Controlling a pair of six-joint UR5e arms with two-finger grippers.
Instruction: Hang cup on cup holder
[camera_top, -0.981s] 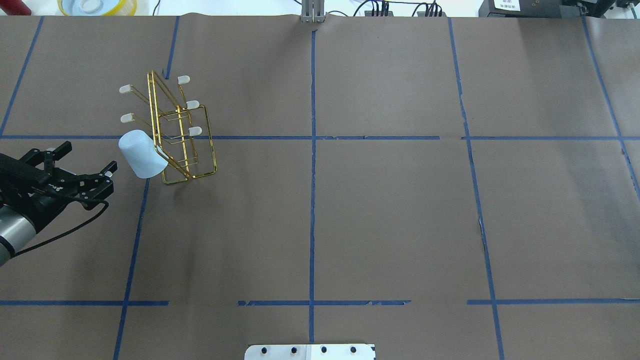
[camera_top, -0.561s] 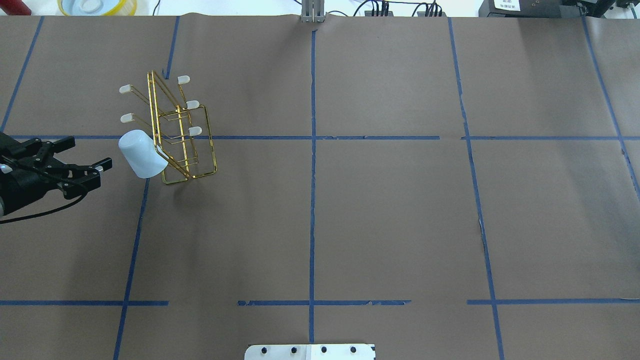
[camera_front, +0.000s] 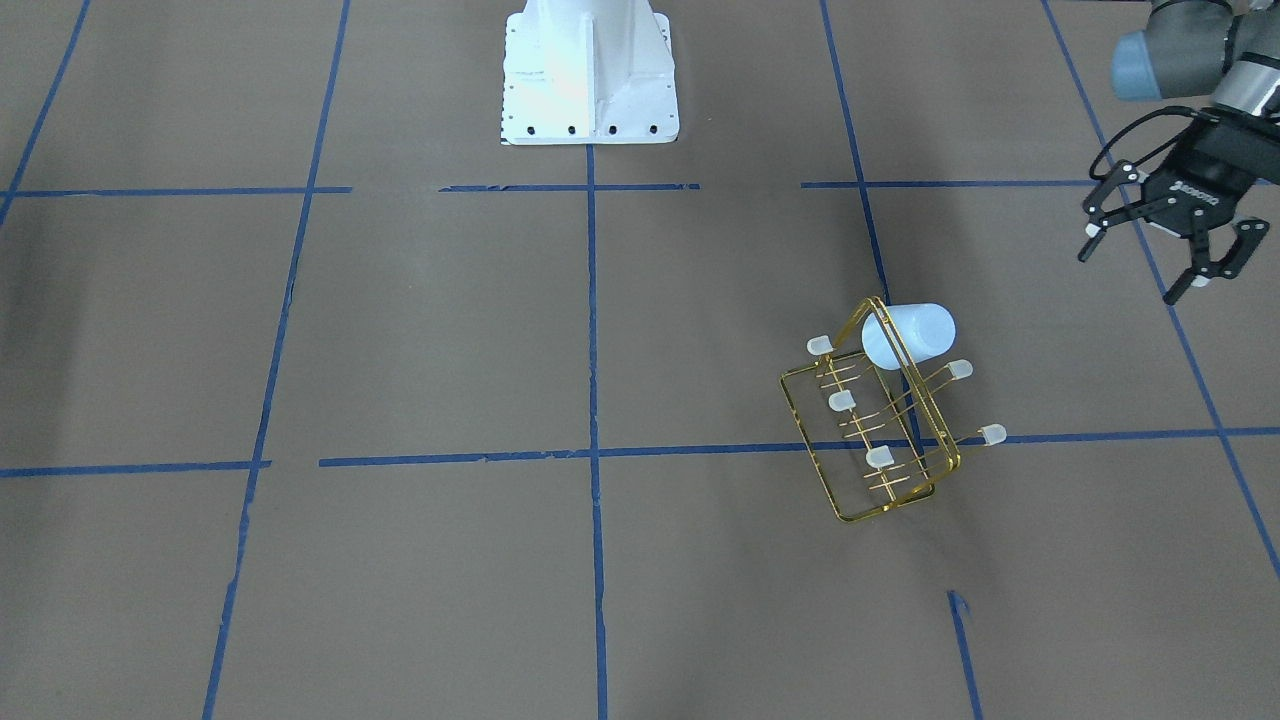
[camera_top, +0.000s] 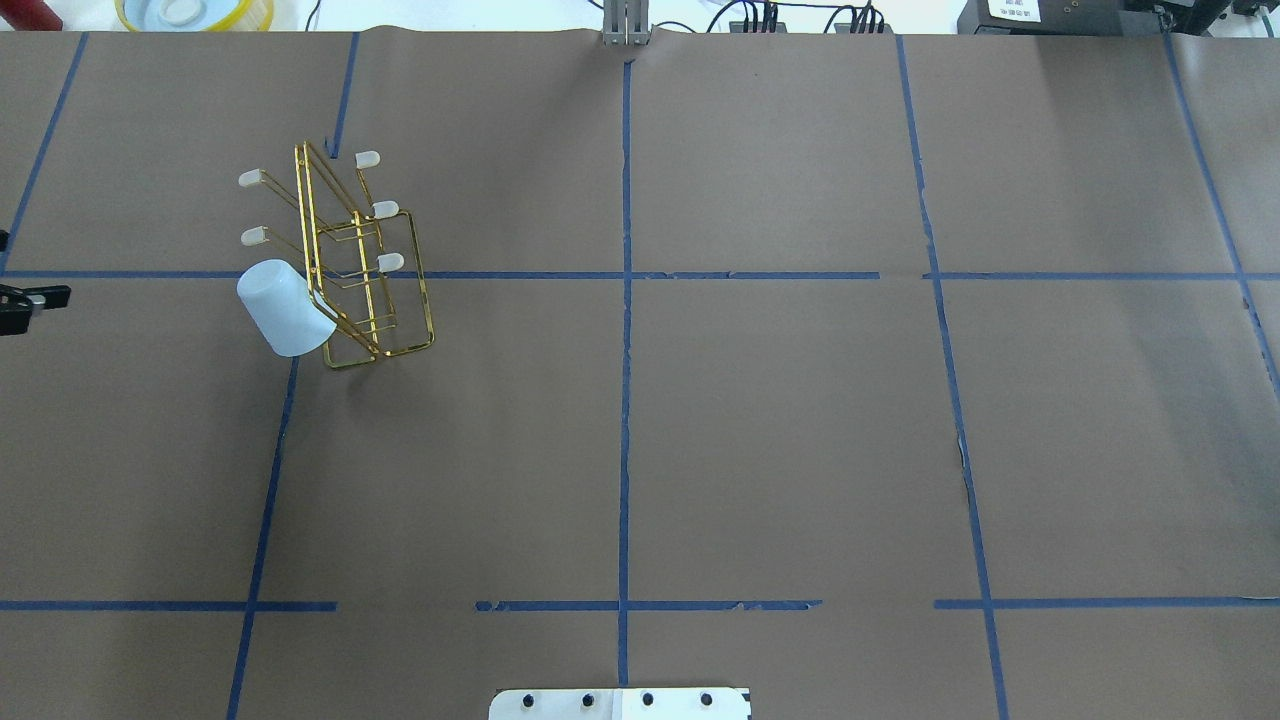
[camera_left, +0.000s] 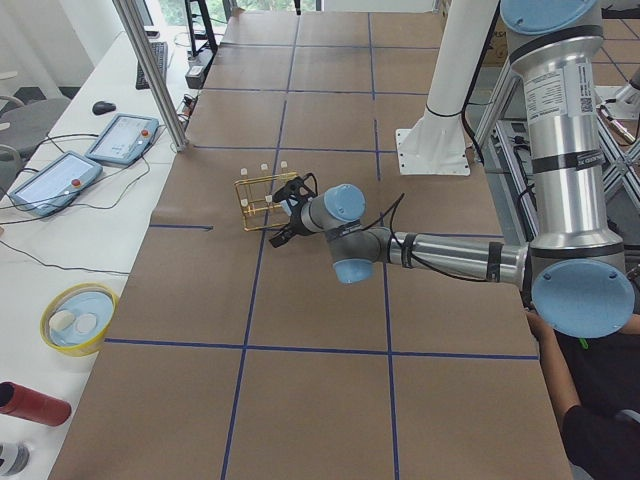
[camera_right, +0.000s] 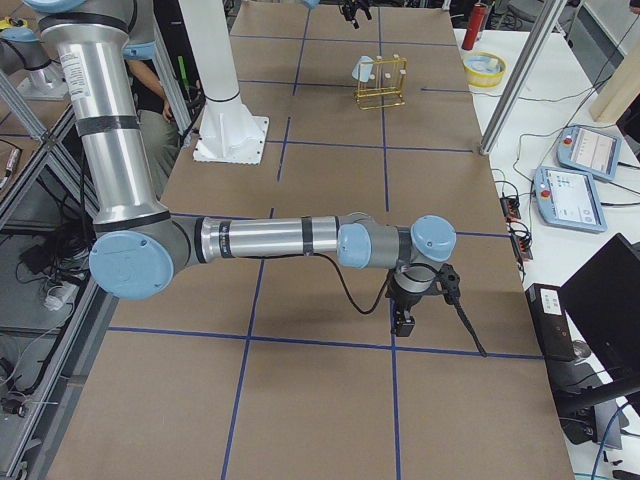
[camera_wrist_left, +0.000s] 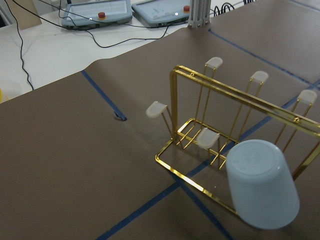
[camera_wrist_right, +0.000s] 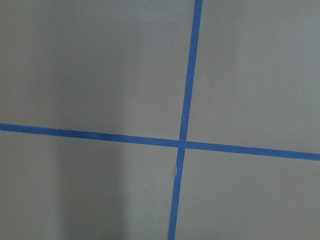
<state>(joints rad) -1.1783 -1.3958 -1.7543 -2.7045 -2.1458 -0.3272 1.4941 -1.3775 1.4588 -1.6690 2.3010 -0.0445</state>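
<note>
cup (camera_front: 908, 335) hangs on cup holder (camera_front: 868, 432); left end effector (camera_front: 1140, 268) spread apart, lettering unreadable; right end effector (camera_right: 405, 318): spread apart.

The overhead and front-facing cameras look steeply down on the tabletop (camera_top: 800, 450) from opposite sides and share the cup holder (camera_top: 362, 270), which both end cameras see from afar and the left wrist camera from close beside it.

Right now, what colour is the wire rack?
The wire rack is gold, clearest in the left wrist view.
</note>
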